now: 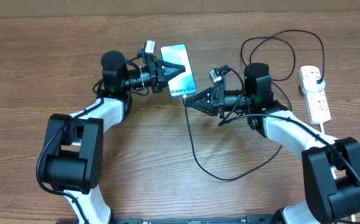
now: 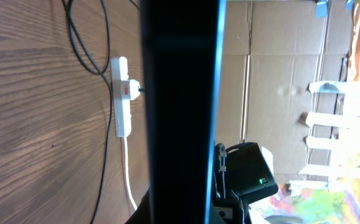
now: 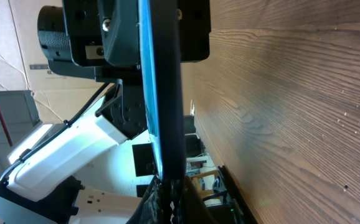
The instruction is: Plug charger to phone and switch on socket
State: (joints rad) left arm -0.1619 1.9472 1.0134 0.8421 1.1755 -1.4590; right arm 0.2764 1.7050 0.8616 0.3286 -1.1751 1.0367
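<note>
The phone (image 1: 180,68), with its cyan screen facing up, is lifted off the table, and my left gripper (image 1: 172,70) is shut on its left edge. My right gripper (image 1: 188,101) is shut on the charger's connector tip, pressed against the phone's bottom edge. The tip is hidden between the fingers (image 3: 167,202), so I cannot tell if it is seated. The phone (image 3: 165,93) shows edge-on in both wrist views. The black charger cable (image 1: 195,155) loops across the table to its plug (image 1: 317,76) in the white socket (image 1: 315,99). The socket (image 2: 123,99) lies flat at the far right.
The socket's white cord (image 1: 324,127) runs toward the right arm. Loose loops of black cable (image 1: 279,43) lie behind the right arm. Cardboard walls (image 2: 279,74) stand beyond the table edge.
</note>
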